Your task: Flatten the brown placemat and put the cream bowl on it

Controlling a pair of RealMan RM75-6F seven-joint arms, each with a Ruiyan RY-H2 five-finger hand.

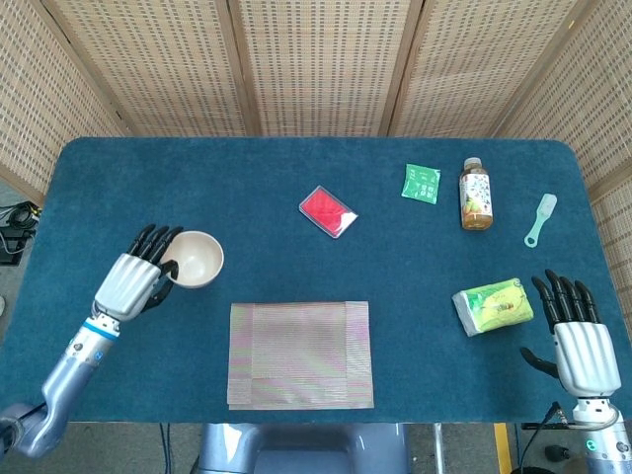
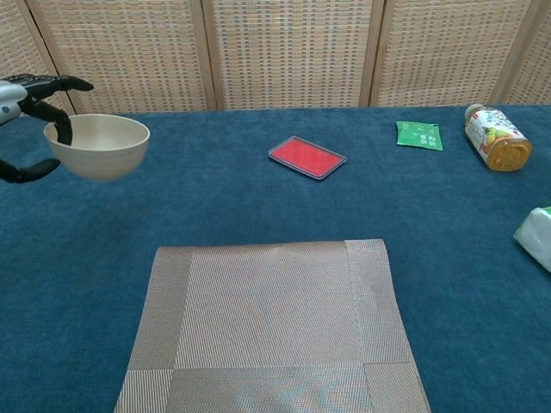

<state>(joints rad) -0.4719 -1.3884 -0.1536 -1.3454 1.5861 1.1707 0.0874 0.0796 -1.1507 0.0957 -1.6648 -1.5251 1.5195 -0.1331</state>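
From the head view, the left hand holds the cream bowl at the table's nine o'clock side, fingers hooked over the bowl's near-left rim with the thumb at its side. The bowl sits mouth up, well apart from the brown placemat, which lies flat and open at six o'clock on the blue table. The bowl is at about ten o'clock from the placemat. The right hand rests at the four o'clock corner, fingers straight and spread, holding nothing, just beside a yellow-green tissue pack. Near the table's middle lies a red card case. Toward one o'clock are a green sachet and a tea bottle lying on its side, with a pale green brush at two o'clock near the edge.

From the chest view, the left hand shows at the ten o'clock edge of the frame, a dark finger curled over the rim of the cream bowl, which hangs clear above the table, level and upright. The brown placemat fills the six o'clock area, flat, its woven border bands showing along the sides. The red card case lies at twelve o'clock beyond it, the green sachet and tea bottle at two o'clock, and a corner of the tissue pack at three o'clock. The right hand falls outside this view.
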